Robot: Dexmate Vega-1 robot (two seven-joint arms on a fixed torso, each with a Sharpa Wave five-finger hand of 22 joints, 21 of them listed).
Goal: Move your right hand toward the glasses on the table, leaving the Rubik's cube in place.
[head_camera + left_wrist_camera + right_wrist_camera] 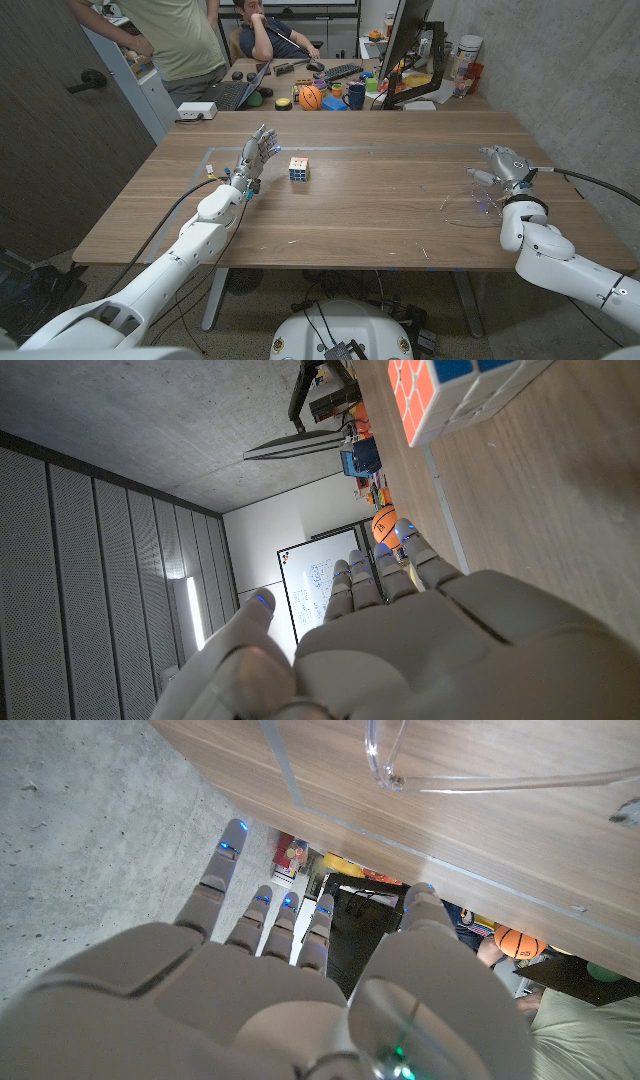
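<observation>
1. The right hand (pixel 503 163) is seen at the table's (pixel 380 215) right side, fingers spread, holding nothing.
2. The clear glasses (pixel 478 196) lie just beside it, slightly nearer and to its left.
3. The Rubik's cube (pixel 299 169) stands left of centre, near the left hand (pixel 257 156), whose fingers are apart and empty.

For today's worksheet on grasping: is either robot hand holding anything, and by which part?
Nothing is held. The right hand is beside the clear glasses, fingers apart; the left hand stands open near the Rubik's cube.
</observation>
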